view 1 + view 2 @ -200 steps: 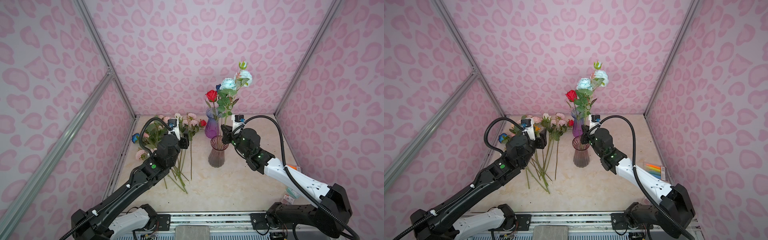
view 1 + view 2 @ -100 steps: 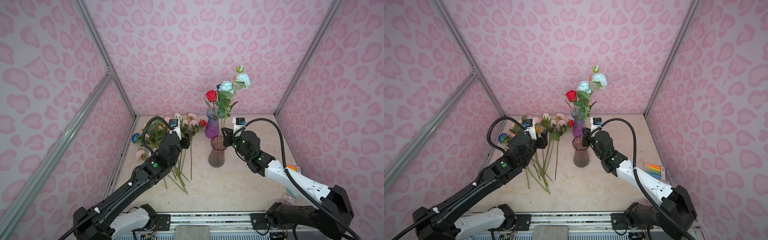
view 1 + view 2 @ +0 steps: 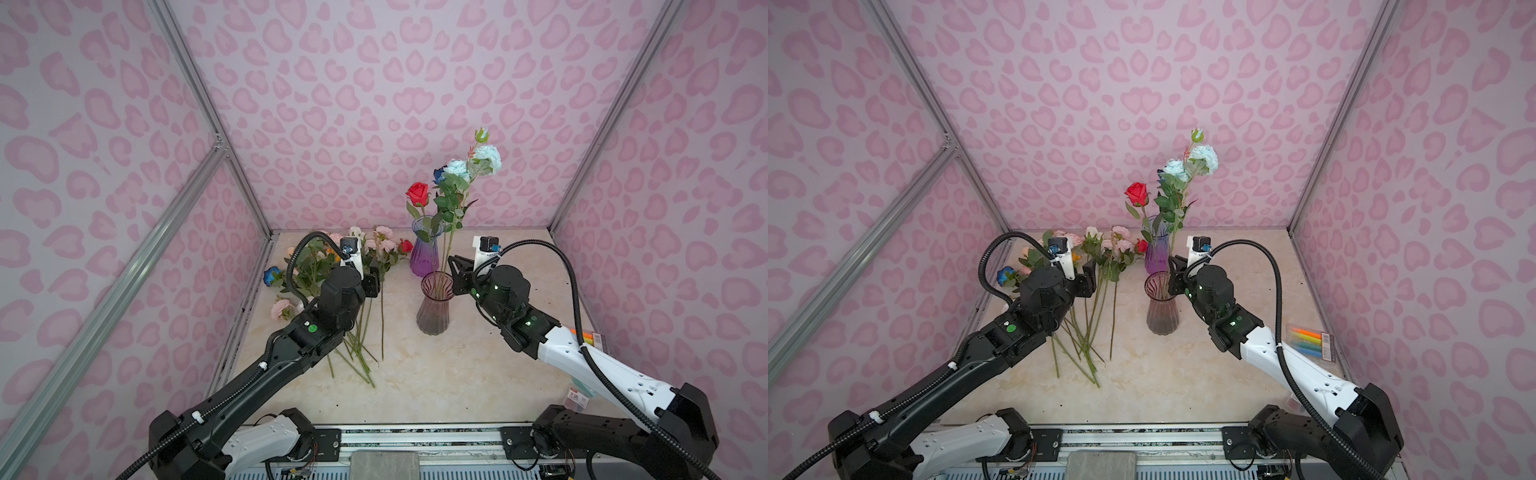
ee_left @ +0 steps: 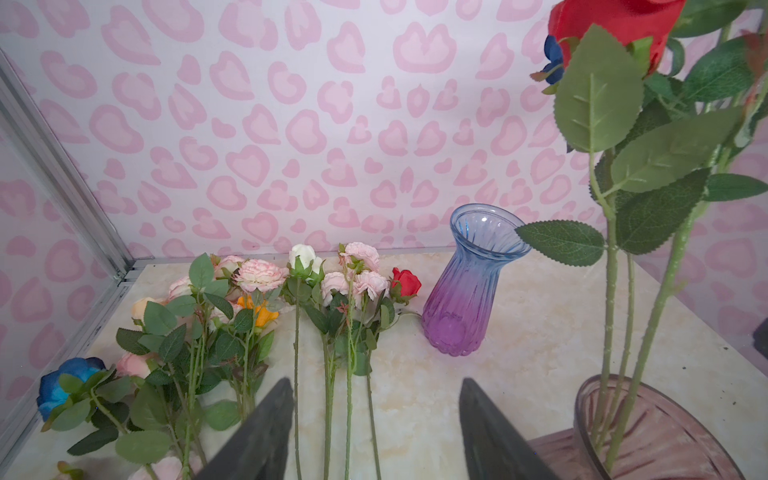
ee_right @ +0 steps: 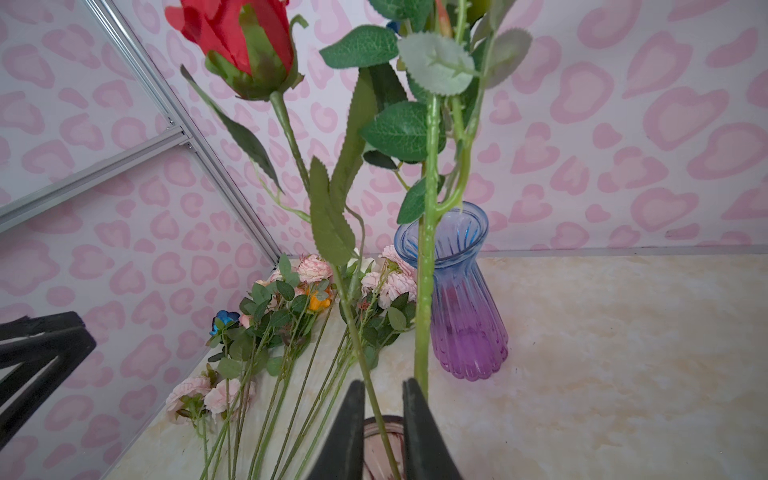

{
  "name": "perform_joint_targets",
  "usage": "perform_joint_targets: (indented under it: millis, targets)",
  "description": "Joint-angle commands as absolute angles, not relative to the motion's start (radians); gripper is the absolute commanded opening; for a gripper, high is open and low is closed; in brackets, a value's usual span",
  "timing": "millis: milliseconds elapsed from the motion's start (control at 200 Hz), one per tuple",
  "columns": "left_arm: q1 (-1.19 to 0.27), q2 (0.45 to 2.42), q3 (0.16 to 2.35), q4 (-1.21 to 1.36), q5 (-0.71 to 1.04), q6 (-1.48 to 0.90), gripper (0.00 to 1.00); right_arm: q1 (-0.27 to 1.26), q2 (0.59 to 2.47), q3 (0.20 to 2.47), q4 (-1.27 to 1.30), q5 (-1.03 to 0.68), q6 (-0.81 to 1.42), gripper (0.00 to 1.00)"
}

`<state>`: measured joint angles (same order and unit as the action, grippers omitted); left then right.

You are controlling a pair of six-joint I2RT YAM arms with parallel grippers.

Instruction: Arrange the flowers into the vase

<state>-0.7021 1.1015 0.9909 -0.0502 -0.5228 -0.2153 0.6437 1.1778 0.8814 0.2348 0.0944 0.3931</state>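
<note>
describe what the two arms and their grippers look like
Both arms are mostly black with blocky links. The right arm has a white forearm shell; the left arm has white near its base and a round green mark. A black ribbed cable runs along each to a white-mounted wrist camera. The left gripper and right gripper have tapered black fingers.
</note>
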Motion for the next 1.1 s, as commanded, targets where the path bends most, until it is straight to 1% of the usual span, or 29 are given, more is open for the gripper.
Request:
perform_joint_targets:
  millis: [0, 205, 295, 370, 555, 670, 825, 870, 975, 1095]
  targets:
    - [-0.697, 1.111, 1.001, -0.041, -0.529, -0.222, 0.64, 0.645, 1.159, 0.876, 0.218, 0.082, 0.4, 0.2]
    - [-0.64, 1.182, 1.021, -0.082, -0.512, -0.29, 0.65, 0.652, 1.068, 0.864, 0.157, 0.124, 0.394, 0.22]
    - [-0.582, 1.235, 1.037, -0.11, -0.466, -0.351, 0.65, 0.652, 1.021, 0.844, 0.139, 0.151, 0.392, 0.22]
    - [-0.513, 1.293, 1.057, -0.143, -0.395, -0.421, 0.64, 0.651, 0.987, 0.825, 0.128, 0.162, 0.387, 0.22]
    - [-0.368, 1.511, 1.152, -0.265, -0.254, -0.515, 0.59, 0.645, 0.93, 0.788, 0.082, 0.178, 0.376, 0.22]
    - [-0.319, 1.693, 1.248, -0.367, -0.179, -0.507, 0.58, 0.633, 0.897, 0.755, 0.076, 0.171, 0.388, 0.23]
    - [-0.268, 1.913, 1.402, -0.483, -0.099, -0.506, 0.5, 0.605, 0.854, 0.715, 0.075, 0.147, 0.403, 0.23]
    - [-0.258, 1.953, 1.425, -0.492, -0.073, -0.5, 0.48, 0.597, 0.841, 0.705, 0.07, 0.14, 0.405, 0.23]
    - [-0.249, 2.02, 1.472, -0.514, -0.059, -0.476, 0.48, 0.58, 0.806, 0.677, 0.063, 0.133, 0.413, 0.24]
    - [-0.248, 2.087, 1.526, -0.55, -0.073, -0.458, 0.46, 0.556, 0.778, 0.65, 0.058, 0.121, 0.428, 0.24]
